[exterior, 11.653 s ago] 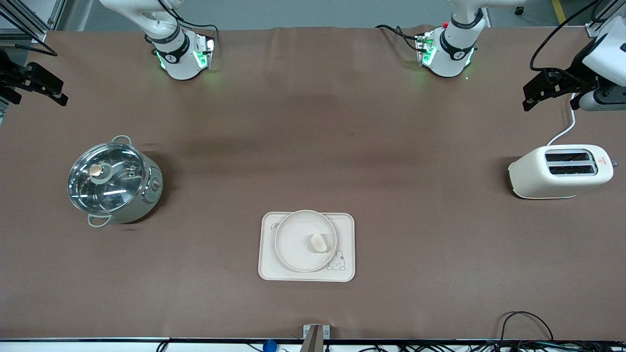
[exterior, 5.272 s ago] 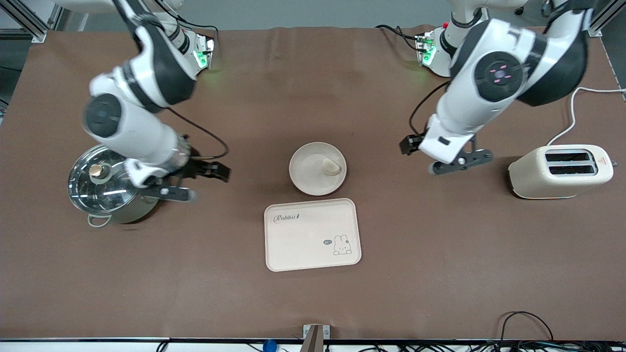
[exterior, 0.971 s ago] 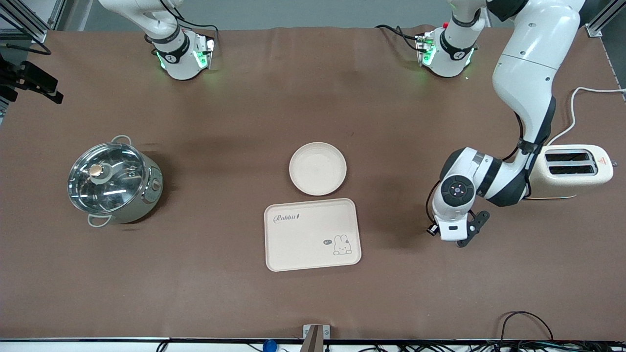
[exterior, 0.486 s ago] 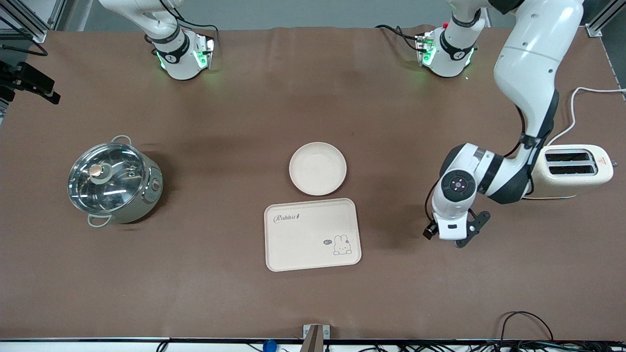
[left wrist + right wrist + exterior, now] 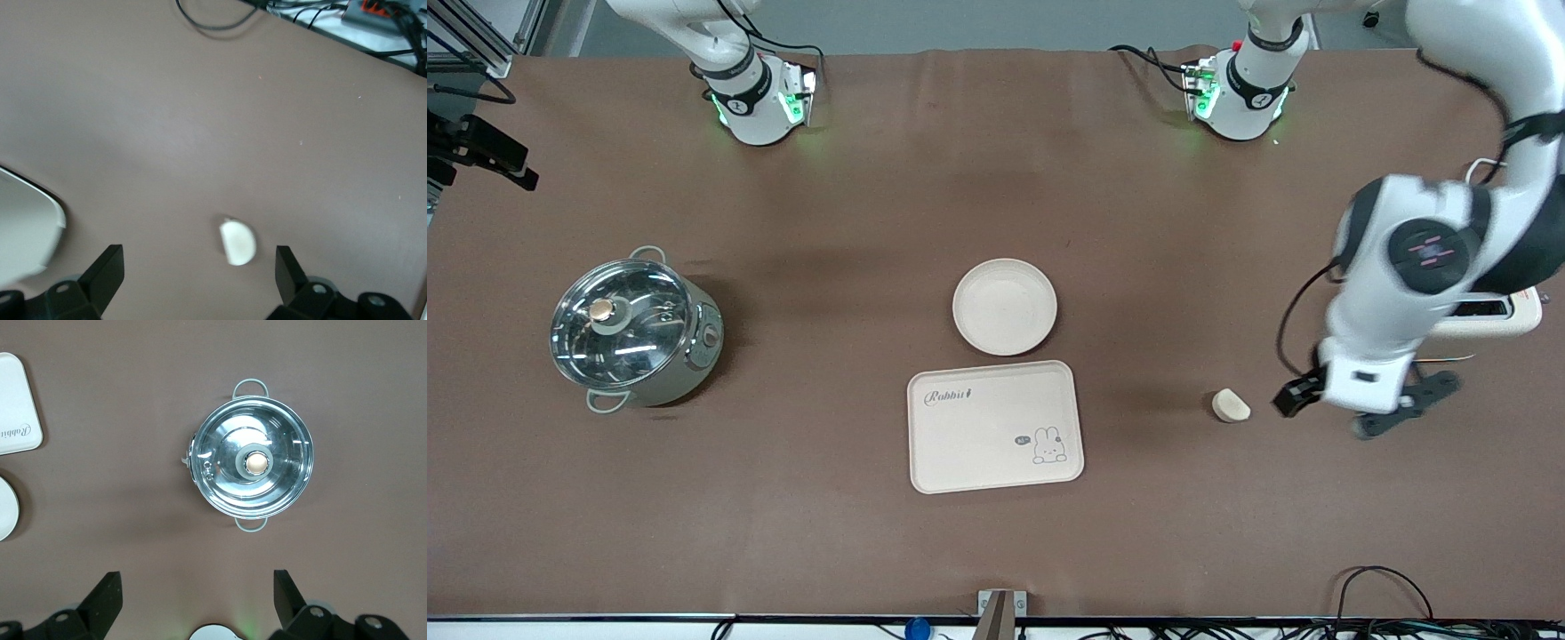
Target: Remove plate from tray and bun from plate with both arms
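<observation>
The round cream plate (image 5: 1005,307) sits bare on the brown table, just farther from the front camera than the tray. The bun (image 5: 1231,405) lies on the table toward the left arm's end, apart from the plate. It also shows in the left wrist view (image 5: 238,242). My left gripper (image 5: 1360,411) hangs open and empty over the table beside the bun, its fingers (image 5: 107,273) spread wide around nothing (image 5: 198,273). My right gripper (image 5: 494,158) waits high at the right arm's end, open (image 5: 198,593) and empty.
The cream rabbit tray (image 5: 996,427) lies empty, nearer to the front camera than the plate. A lidded steel pot (image 5: 633,331) stands at the right arm's end and shows in the right wrist view (image 5: 252,463). A cream toaster (image 5: 1516,320) stands partly hidden under the left arm.
My left gripper has let go of the bun on the table, risen and swung toward the toaster. Before that, the plate came off the tray and the bun off the plate.
</observation>
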Controlling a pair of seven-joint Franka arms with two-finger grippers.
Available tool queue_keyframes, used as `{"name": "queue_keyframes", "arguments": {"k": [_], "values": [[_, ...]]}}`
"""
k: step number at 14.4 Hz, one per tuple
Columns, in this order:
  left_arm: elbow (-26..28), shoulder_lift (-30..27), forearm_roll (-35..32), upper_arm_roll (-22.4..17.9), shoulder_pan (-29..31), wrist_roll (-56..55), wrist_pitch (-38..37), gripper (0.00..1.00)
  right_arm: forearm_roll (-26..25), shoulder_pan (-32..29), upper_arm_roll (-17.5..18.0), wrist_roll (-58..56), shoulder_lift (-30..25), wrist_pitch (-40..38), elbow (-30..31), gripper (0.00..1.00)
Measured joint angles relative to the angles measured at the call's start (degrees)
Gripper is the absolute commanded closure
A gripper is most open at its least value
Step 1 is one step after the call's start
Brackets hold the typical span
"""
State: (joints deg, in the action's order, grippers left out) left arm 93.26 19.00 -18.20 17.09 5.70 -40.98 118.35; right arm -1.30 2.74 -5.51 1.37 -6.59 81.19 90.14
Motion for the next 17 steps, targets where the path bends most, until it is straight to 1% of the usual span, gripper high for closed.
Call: {"name": "queue_keyframes", "arguments": {"k": [3, 6, 9, 11, 13, 14, 17], "values": [[-0.28, -3.35, 2.36, 0.03, 2.77, 11.15, -4.35, 0.00, 0.00, 0.00, 0.01, 0.00, 0.00, -0.02, 0.07, 0.00], [-2.36, -5.45, 6.90, 0.04, 4.57, 20.77, -10.53, 0.00, 0.00, 0.00, 0.01, 0.00, 0.00, -0.02, 0.09, 0.00], [-4.77, -8.43, 9.13, 0.04, 6.00, 27.18, -16.21, 0.00, 0.00, 0.00, 0.00, 0.00, 0.00, -0.02, 0.22, 0.00], [-5.58, -11.28, 10.48, 0.06, 5.76, 29.03, -19.12, 0.00, 0.00, 0.00, 0.00, 0.00, 0.00, -0.03, 0.40, 0.00], [-5.47, -14.78, 13.06, -0.57, 4.23, 30.72, -22.16, 0.00, 0.00, 0.00, 0.00, 0.00, 0.00, -0.04, 0.51, 0.00], [-5.02, -16.67, 14.23, -2.00, 2.34, 31.28, -23.84, 0.00, 0.00, 0.00, 0.00, 0.00, 0.00, -0.05, 0.53, 0.00], [-1.39, -22.85, 15.91, -8.67, -5.21, 33.90, -27.32, 0.00, 0.00, 0.00, 0.01, 0.00, 0.00, -0.05, 0.54, 0.00]]}}
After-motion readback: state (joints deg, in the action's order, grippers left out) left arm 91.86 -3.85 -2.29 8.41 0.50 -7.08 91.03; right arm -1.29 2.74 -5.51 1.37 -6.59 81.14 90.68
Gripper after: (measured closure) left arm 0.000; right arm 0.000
